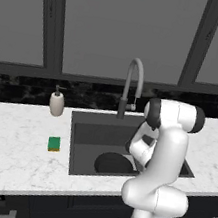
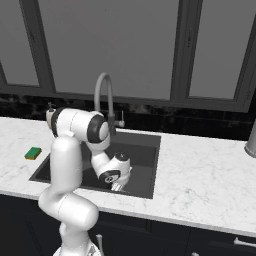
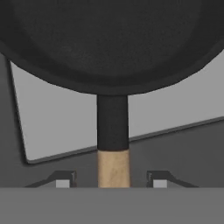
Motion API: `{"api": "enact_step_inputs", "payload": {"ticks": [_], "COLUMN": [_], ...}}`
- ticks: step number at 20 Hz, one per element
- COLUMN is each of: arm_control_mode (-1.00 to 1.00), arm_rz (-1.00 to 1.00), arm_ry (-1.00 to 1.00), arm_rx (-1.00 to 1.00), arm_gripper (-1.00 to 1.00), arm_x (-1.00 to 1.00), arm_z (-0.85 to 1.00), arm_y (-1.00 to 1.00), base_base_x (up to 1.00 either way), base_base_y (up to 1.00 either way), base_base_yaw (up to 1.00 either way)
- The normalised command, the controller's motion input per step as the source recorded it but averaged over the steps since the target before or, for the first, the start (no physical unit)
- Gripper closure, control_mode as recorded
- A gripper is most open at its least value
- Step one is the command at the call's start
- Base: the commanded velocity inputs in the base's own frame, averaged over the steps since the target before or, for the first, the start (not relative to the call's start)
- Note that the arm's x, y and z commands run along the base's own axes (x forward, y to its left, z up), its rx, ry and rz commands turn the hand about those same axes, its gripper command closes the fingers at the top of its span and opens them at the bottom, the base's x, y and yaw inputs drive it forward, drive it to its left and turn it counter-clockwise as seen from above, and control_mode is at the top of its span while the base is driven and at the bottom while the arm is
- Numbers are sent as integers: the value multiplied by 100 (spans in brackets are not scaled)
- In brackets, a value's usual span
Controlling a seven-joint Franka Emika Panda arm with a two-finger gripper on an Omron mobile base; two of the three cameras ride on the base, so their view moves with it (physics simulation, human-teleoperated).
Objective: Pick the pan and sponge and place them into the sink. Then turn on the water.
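Note:
The round black pan [image 3: 109, 39] lies inside the dark grey sink [image 1: 77, 126], over the light grey patch [image 3: 57, 122] at its bottom. Its black and wooden handle [image 3: 113, 148] points toward my gripper [image 3: 111, 180]. The gripper is open, with a gap between the handle and each fingertip. From the left base view the pan [image 1: 113, 163] sits at the sink's front, beside my lowered hand. The green and yellow sponge [image 1: 54, 143] rests on the counter left of the sink, also seen as the sponge [image 2: 33, 153]. My gripper [image 2: 120, 186] hangs low in the basin. The water is out of view.
The arched grey faucet [image 1: 133, 82] stands behind the sink. A beige soap dispenser [image 1: 56, 103] sits at the back left of the white marble counter [image 1: 12, 150]. A grey object [image 2: 251, 142] stands at the counter's far right edge.

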Motion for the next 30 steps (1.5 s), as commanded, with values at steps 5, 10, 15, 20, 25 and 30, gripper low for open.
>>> {"api": "enact_step_inputs", "payload": {"ticks": [5,10,15,20,25,30], "arm_control_mode": [-100,-100,-100,-100,-100,-100], "arm_rz": [-5,-10,-10,-10,-9,-3], "arm_ry": [0,3,15,17,24,5], "arm_rx": [0,0,0,1,2,8], "arm_gripper": [-100,-100,-100,-100,-100,-100], "arm_x": [0,6,29,8,26,1], "arm_z": [98,100,100,100,92,13], "arm_y": [7,2,0,0,-13,-46], "base_base_x": [0,0,0,0,0,0], "base_base_y": [0,0,0,0,0,0], "base_base_yaw": [0,0,0,0,0,0]}}
